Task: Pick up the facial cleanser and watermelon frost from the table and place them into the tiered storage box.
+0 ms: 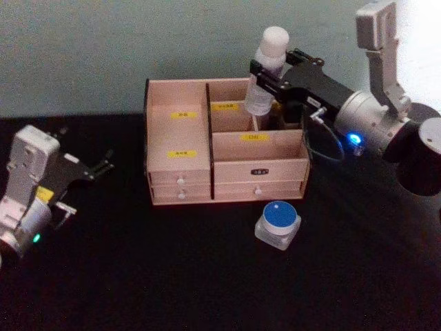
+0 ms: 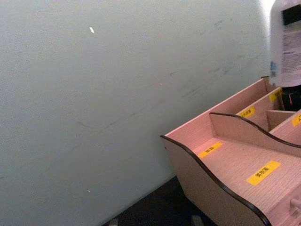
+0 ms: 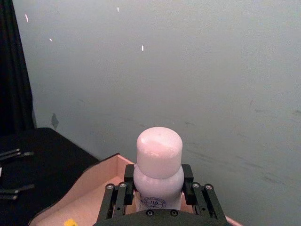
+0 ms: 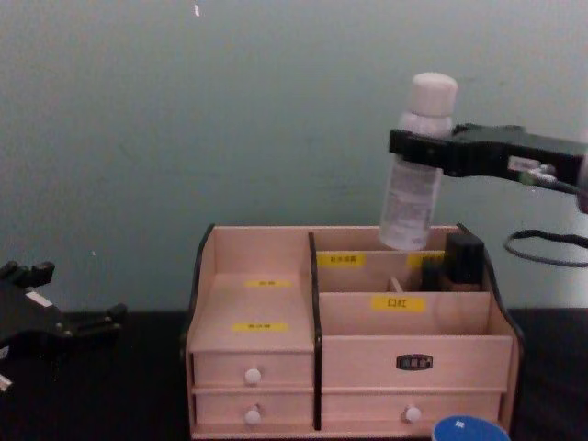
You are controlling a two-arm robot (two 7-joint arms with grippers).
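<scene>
Right gripper [image 4: 419, 147] was clamped on the facial cleanser [image 4: 407, 207] just under its cap. The bottle hung over the tiered storage box [image 4: 413, 349], above its back-right compartment, base just above the rim. Long axis near upright, slightly tilted, base pointing down into the box, so the next move looks like a lower to the left. Watermelon frost [image 1: 278, 222] sat on the table just in front of the box's right half, nearer the right arm. Left gripper [image 1: 83, 186] was parked left of the box, fingers spread, holding nothing.

The storage box [image 1: 258, 169] stands at the back of the table [image 1: 172, 276]. A bottle [image 1: 260, 96] hangs over the box's rear right compartment, clamped in the right gripper [image 1: 266, 74]. A jar [image 1: 278, 222] sits just before the box's right half. The left gripper [image 1: 86, 186] is well left of the box.
</scene>
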